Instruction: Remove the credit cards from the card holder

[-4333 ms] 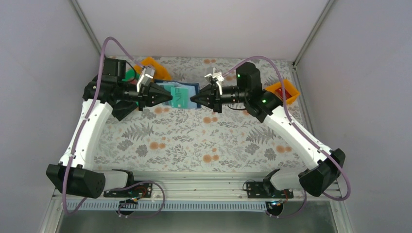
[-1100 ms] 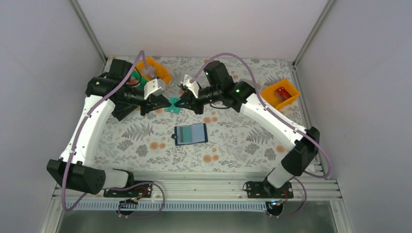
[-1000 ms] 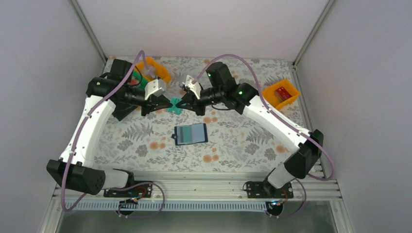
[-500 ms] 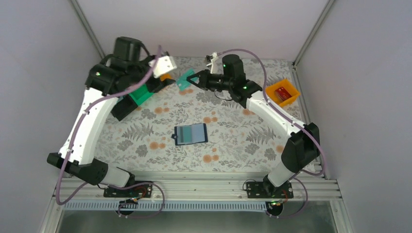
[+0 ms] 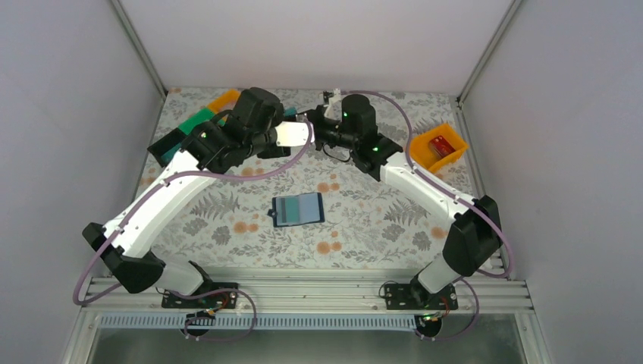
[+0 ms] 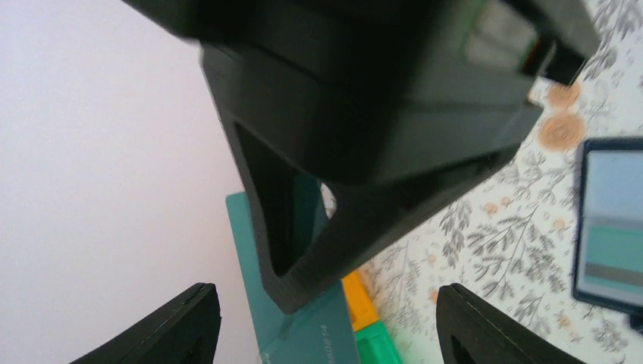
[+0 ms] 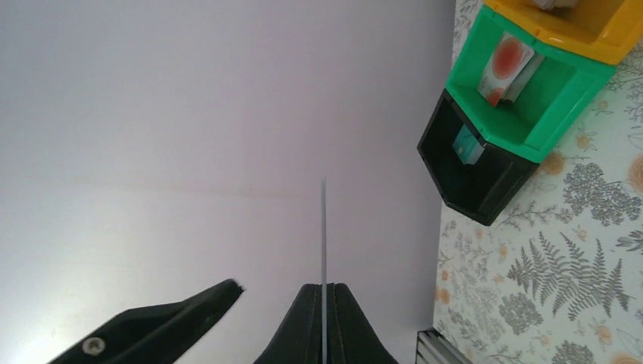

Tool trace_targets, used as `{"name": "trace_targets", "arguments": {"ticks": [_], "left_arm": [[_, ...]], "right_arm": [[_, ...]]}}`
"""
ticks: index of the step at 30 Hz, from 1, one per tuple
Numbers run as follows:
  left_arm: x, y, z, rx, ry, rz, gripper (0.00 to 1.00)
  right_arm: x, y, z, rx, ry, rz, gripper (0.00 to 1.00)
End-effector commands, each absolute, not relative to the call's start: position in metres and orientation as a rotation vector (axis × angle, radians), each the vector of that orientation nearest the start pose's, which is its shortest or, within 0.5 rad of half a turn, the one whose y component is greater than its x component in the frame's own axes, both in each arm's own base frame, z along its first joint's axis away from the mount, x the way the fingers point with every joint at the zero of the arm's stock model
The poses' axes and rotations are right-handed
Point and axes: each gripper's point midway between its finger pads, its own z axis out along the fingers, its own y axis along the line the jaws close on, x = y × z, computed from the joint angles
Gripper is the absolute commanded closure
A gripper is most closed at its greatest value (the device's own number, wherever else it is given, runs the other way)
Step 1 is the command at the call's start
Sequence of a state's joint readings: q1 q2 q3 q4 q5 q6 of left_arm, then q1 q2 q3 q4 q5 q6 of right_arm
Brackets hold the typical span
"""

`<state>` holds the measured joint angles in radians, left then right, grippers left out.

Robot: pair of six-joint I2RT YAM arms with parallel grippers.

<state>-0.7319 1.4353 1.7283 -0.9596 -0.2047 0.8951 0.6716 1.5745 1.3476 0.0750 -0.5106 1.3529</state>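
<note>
The card holder point(image 5: 298, 209) lies open on the table's middle, its blue pockets up; it also shows at the right edge of the left wrist view point(image 6: 610, 227). My right gripper point(image 7: 324, 290) is shut on a teal credit card point(image 6: 303, 334), seen edge-on as a thin line point(image 7: 324, 227). It holds this card up at the back middle point(image 5: 312, 125). My left gripper point(image 6: 324, 297) is open, its fingers standing either side of that card and the right jaws without touching. A pale credit card with a reddish blotch point(image 7: 504, 68) lies in the green bin point(image 7: 531, 114).
Orange point(image 5: 224, 98), green point(image 5: 189, 125) and black point(image 5: 163, 144) bins are stacked at the back left. The black bin point(image 7: 470, 178) holds a small card. Another orange bin point(image 5: 438, 145) with a red item sits at the back right. Walls close in the back and sides.
My left gripper has let go of the teal card and opened, and its arm has swung to the back middle. The right gripper has carried the card toward the back. The holder has come down onto the table.
</note>
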Motion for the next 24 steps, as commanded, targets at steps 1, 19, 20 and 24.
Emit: {"name": "trace_targets", "arguments": {"ticks": [1,19,20,24], "left_arm": [[0.327,-0.222,0.363,1.503,1.539,0.506,0.32],[0.335,-0.209,0.352,1.48,1.539,0.614,0.84],[0.336,-0.207,0.353,1.477,1.538,0.625,0.84],[0.34,-0.205,0.355,1.473,1.524,0.671,0.77]], "right_arm": [[0.325,0.374,0.378,0.275,2.032,1.88,0.96],[0.311,0.374,0.396,0.217,1.999,1.955,0.96],[0.31,0.373,0.397,0.216,1.996,1.96,0.96],[0.308,0.371,0.4,0.216,1.983,1.966,0.96]]}}
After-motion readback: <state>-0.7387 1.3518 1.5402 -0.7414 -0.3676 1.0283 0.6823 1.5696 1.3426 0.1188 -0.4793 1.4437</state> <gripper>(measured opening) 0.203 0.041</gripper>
